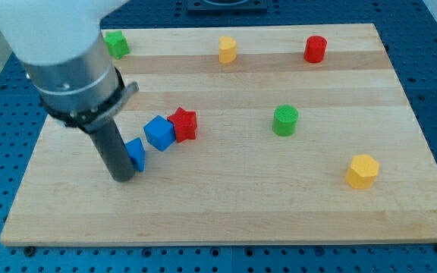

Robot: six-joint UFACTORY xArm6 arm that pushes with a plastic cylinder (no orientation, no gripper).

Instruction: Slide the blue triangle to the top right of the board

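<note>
Wooden tabletop (226, 205) on a blue pegboard carries 8 small blocks. I have no jaws to open or close, only a rod; my tip (122, 178) rests at the near left, touching the left side of the blue triangle (136, 154). Just right of it sits a blue cube (159, 133), touching a red star (183, 124). That triangle looks light, rigid and quick to spin on smooth wood, so I judge a push square through its near-left face safest, steering clear of the cube toward the far right corner.
</note>
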